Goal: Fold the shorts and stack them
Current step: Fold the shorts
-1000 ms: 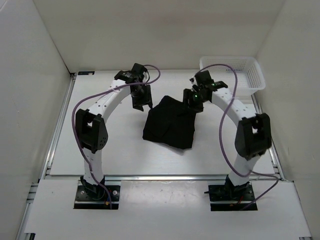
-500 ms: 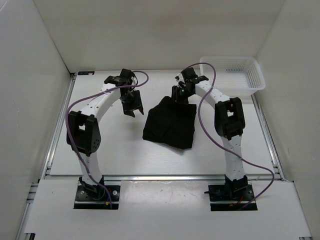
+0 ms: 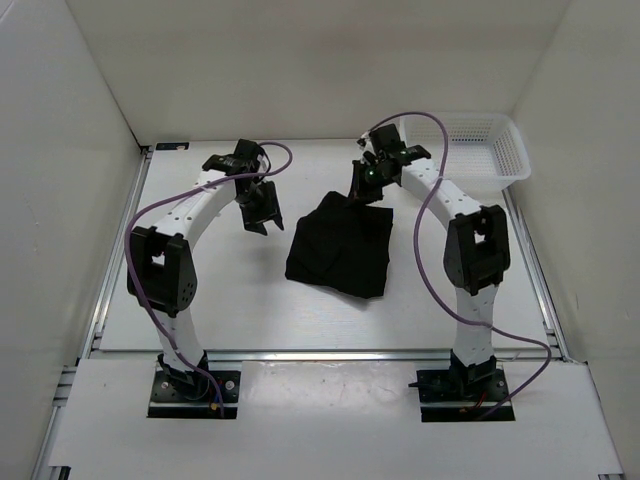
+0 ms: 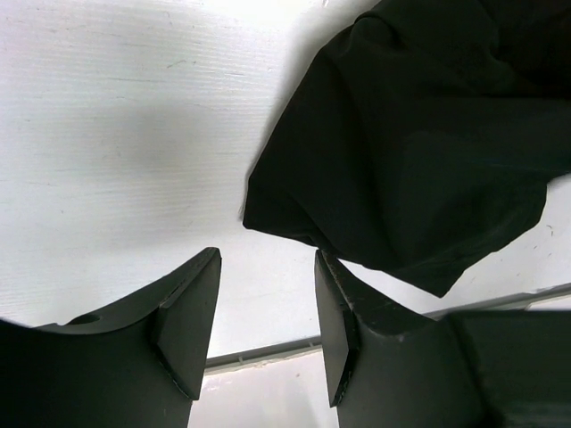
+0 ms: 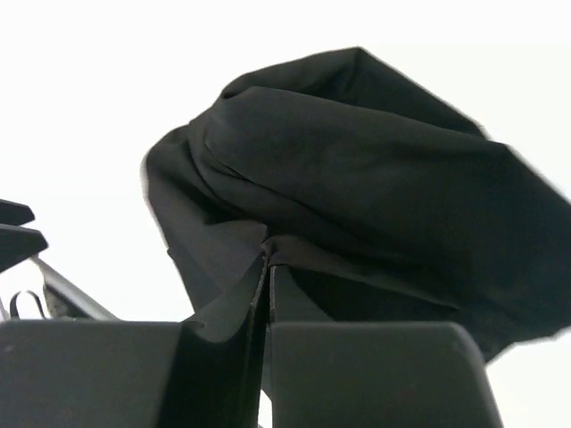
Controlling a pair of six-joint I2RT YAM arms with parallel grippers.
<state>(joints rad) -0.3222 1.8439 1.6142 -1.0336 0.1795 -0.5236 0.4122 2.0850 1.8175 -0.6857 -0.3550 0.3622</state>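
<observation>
The black shorts [image 3: 338, 247] lie folded in a rough square at the middle of the white table [image 3: 200, 300]. My right gripper [image 3: 366, 195] sits at their far edge, jaws pressed together on a pinch of the black fabric [image 5: 277, 245], which bunches up just beyond the fingertips. My left gripper [image 3: 258, 222] hangs open to the left of the shorts, apart from them. In the left wrist view its two fingers [image 4: 192, 312] frame bare table, with the shorts [image 4: 419, 169] up and to the right.
A white mesh basket [image 3: 470, 145] stands at the far right corner. A metal rail [image 3: 300, 352] runs along the table's near edge. White walls close in the left, right and back.
My right gripper has moved left to the shorts' far edge and shut on the fabric. My left gripper drifted left and a little toward me, staying open.
</observation>
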